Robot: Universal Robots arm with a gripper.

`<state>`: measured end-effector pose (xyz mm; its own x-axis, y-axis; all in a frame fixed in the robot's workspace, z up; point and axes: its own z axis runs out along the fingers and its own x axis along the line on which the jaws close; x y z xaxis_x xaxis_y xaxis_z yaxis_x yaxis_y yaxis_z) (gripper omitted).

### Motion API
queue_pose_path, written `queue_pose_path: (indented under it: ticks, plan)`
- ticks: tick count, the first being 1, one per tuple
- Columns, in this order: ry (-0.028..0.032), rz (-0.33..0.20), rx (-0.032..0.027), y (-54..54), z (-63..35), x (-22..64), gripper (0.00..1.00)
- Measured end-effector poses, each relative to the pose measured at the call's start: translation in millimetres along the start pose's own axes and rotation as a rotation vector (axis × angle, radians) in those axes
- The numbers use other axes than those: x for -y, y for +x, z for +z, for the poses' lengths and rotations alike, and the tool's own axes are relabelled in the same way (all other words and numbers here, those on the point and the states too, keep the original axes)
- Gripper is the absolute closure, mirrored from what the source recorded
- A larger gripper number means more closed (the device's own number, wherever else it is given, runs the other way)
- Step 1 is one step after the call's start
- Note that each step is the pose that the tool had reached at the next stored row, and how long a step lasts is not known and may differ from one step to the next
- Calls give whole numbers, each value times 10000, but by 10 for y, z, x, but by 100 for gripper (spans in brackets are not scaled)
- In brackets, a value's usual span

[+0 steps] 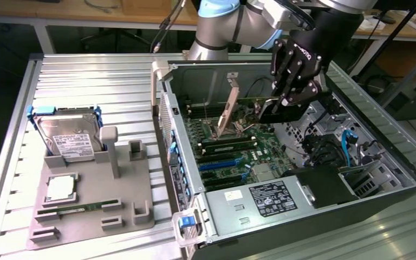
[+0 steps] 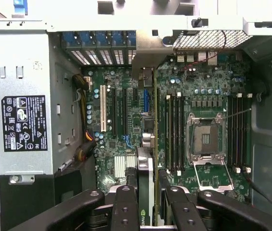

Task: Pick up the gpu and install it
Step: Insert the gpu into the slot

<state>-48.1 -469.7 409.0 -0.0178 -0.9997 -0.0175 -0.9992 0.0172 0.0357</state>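
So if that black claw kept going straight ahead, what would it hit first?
Probably the green motherboard inside the open computer case; the thin circuit card it grips would touch before the gripper does. Depth is hard to judge.

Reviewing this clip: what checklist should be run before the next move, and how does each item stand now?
1. Grip on gpu: ok, the gripper is shut on its edge.
2. gpu clear of motherboard: ok, it hangs above the board, not seated.
3. Bracket toward the rear of the case: ok.
4. Card lined up over a slot: cannot tell.
5. Cables away from the card: ok, they lie toward the exterior view's right.
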Motion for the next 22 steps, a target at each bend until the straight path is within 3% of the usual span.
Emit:
queue_pose_path:
  ticks: [10, 22]
  plan:
    - [13, -34, -1, 1, 25, 0, 73]
    - [12, -34, -3, 3, 124, 4, 73]
